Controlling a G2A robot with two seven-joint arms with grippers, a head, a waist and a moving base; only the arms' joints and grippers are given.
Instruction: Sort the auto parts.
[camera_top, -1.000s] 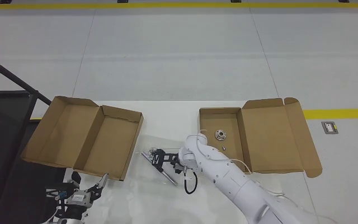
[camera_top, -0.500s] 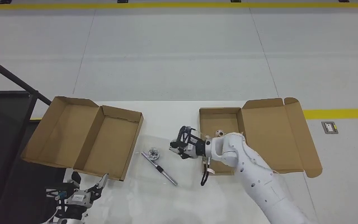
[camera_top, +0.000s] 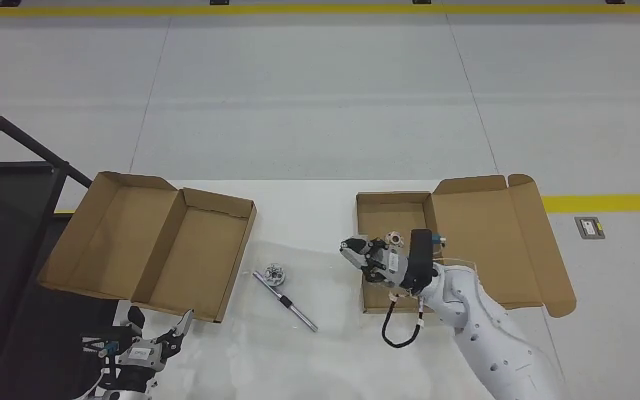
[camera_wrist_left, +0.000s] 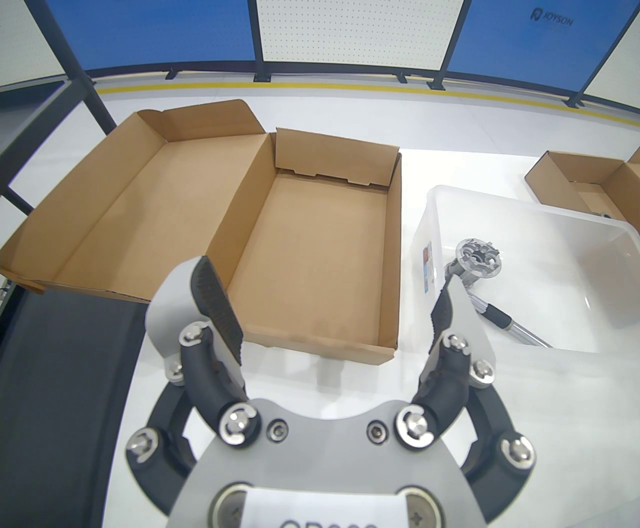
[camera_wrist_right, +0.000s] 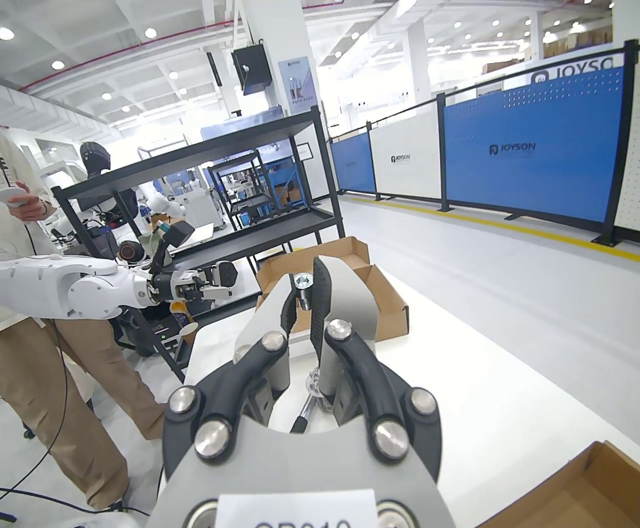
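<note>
silver bolt (camera_wrist_right: 303, 281) between the black ribbed pads (camera_wrist_right: 318, 300) of the pale grey right claw (camera_wrist_right: 304, 289), a brown cardboard box (camera_wrist_right: 390, 305) beyond it on the white bench (camera_wrist_right: 475, 390); ahead of the left claw (camera_wrist_left: 325, 282), a clear tub (camera_wrist_left: 550, 217) with a silver hub (camera_wrist_left: 479, 257).

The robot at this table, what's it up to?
It is sorting metal parts into cardboard boxes. Its right gripper is shut on a small bolt by the right box, which holds one round part. A rod and a toothed part lie in the clear bin. The left gripper hangs open by the left box.
</note>
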